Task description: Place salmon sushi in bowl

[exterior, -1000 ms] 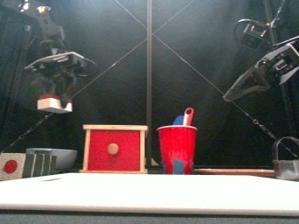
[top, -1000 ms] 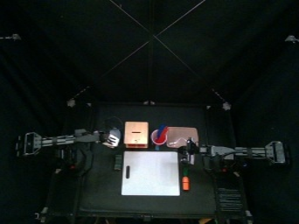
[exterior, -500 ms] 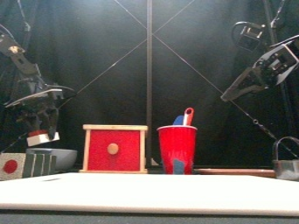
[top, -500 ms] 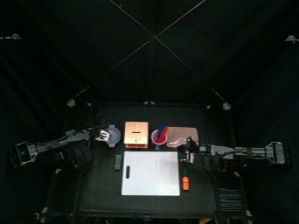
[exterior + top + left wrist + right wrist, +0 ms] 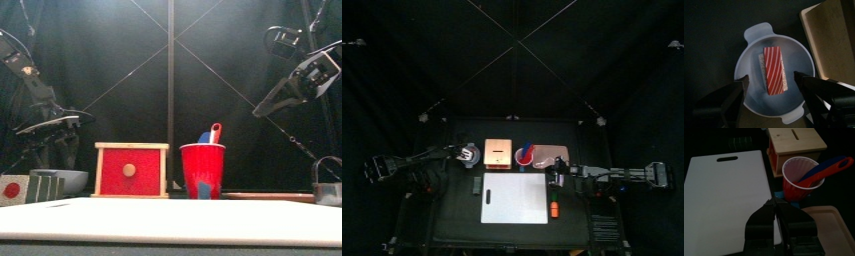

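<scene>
Left wrist view: striped orange-red salmon sushi piece [image 5: 774, 70] is seen lying inside pale oval two-handled bowl [image 5: 754, 37], not red-blue.
Left gripper [image 5: 772, 89]: spread wide, sushi released, placement judged done.
Right gripper [image 5: 775, 210]: pressed together, parked over white cutting board [image 5: 724, 203].

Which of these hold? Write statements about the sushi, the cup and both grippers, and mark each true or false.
1. The salmon sushi lies inside the pale two-handled dish. True.
2. The left gripper clamps the sushi. False: its fingers stand open on either side of the sushi, apart from it.
3. A blue and red utensil stands in the red cup. True.
4. The right gripper is wide open. False: its fingers are shut, over the white board.
</scene>
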Available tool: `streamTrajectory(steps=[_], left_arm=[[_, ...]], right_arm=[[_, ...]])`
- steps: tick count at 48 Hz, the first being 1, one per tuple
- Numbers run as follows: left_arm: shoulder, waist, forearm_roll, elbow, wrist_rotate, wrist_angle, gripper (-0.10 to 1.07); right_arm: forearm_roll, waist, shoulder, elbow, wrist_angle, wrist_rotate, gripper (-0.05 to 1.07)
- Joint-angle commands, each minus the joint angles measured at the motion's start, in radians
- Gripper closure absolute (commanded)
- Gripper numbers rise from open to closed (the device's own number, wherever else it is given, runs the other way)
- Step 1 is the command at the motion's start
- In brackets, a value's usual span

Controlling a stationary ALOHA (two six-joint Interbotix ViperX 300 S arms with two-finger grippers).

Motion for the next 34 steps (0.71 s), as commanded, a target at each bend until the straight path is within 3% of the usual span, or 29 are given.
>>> streamTrajectory(steps=[1, 8, 15, 27, 34], left_arm=[[-0.044, -0.003, 0.031, -0.032, 0.015, -0.034, -0.05], [-0.215, -0.058, 0.058, -0.002, 0.074, -0.146, -0.05], [-0.341, -0.161, 0.086, 0.092, 0.176, -0.420, -0.05], [-0.250, -0.268, 0.179, 0.196, 0.431, -0.950, -0.05], [-0.138, -0.304, 0.163, 0.206, 0.532, -1.078, -0.05]], right_arm=[[0.002, -0.003, -0.003, -0.018, -0.008, 0.002, 1.01], [0.002, -0.003, -0.003, -0.017, -0.008, 0.002, 1.01], [0.002, -0.003, -0.003, -0.020, -0.014, 0.000, 1.01], [0.000, 0.008, -0.011, -0.023, -0.094, 0.000, 1.01], [-0.005, 0.066, -0.023, -0.026, -0.178, 0.000, 1.01]])
